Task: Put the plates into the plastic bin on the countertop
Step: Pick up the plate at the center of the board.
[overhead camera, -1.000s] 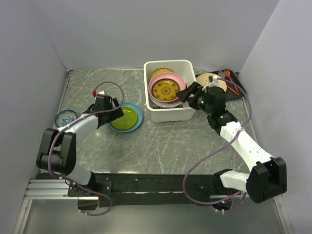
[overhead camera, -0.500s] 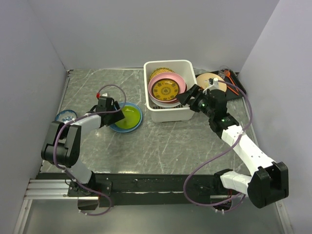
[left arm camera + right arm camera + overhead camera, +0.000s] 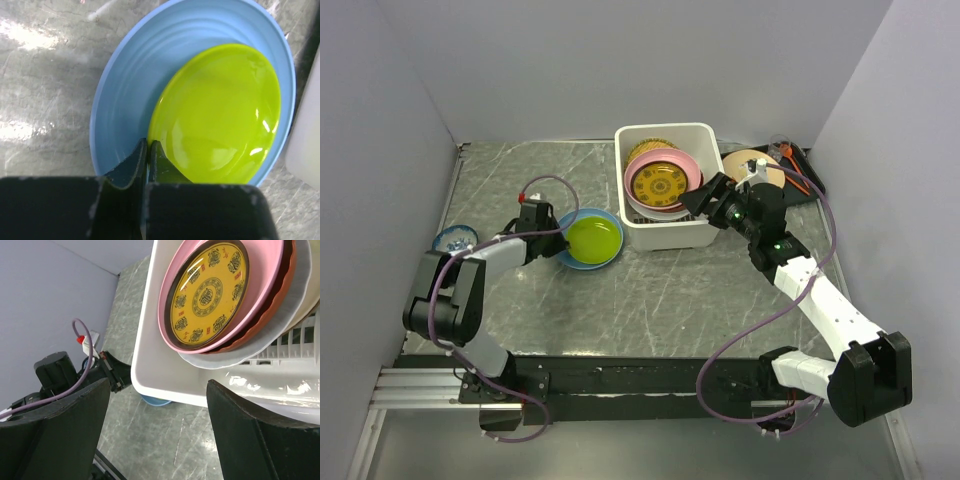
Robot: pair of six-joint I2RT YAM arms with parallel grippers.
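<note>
A yellow-green plate lies inside a blue plate on the countertop, just left of the white plastic bin. My left gripper is shut at the yellow-green plate's left rim, with one finger on the blue plate and the other over the green one. In the bin lean a yellow patterned plate, a pink one and a white one. My right gripper hangs open over the bin's near right corner, holding nothing.
A small blue patterned bowl sits at the left edge of the countertop. A black tray with a round tan object lies behind the right arm. Walls close in the left, back and right sides.
My left gripper has gone from open to shut at the plate rim. The blue and yellow-green plates have slid right, toward the bin. The right arm has barely moved.
</note>
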